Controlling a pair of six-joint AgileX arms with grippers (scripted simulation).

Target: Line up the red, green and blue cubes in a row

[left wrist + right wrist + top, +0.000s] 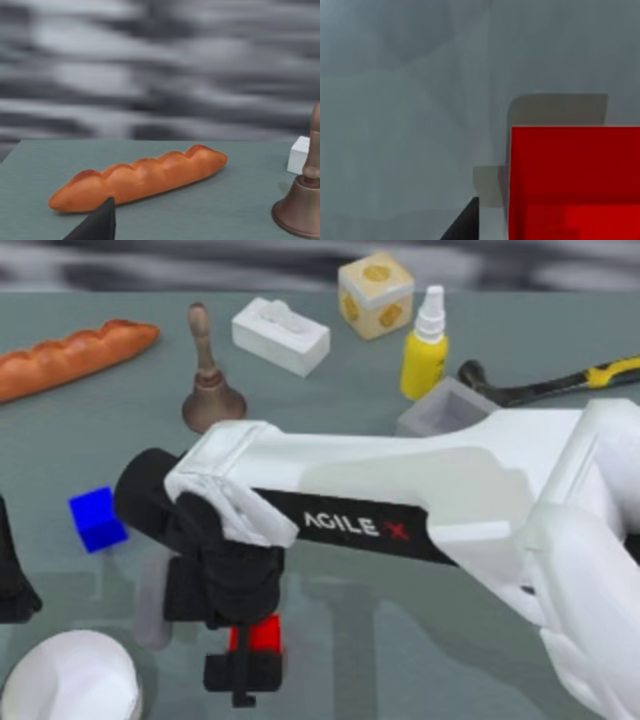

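The grey-green table (330, 640) bears a baguette (70, 357), bell (210, 390), blue cube (97, 519) and spray bottle (425, 350).

Place: a rendered tabletop test scene, not a lived-in room.
Surface: a plain grey-green table (330, 390), flat and unmarked.
Backdrop: blurred grey and white streaks behind the far edge, with no walls, shelves or windows to be seen.
Objects: an unrelated mix, namely a bread loaf (70, 358), a brass bell (210, 375), a yellow spray bottle (425, 345), a hammer (560, 380), a cream cube (375, 295) and a white block (281, 335).
Machine: a white arm (400, 490) lettered AGILEX reaches across the table.
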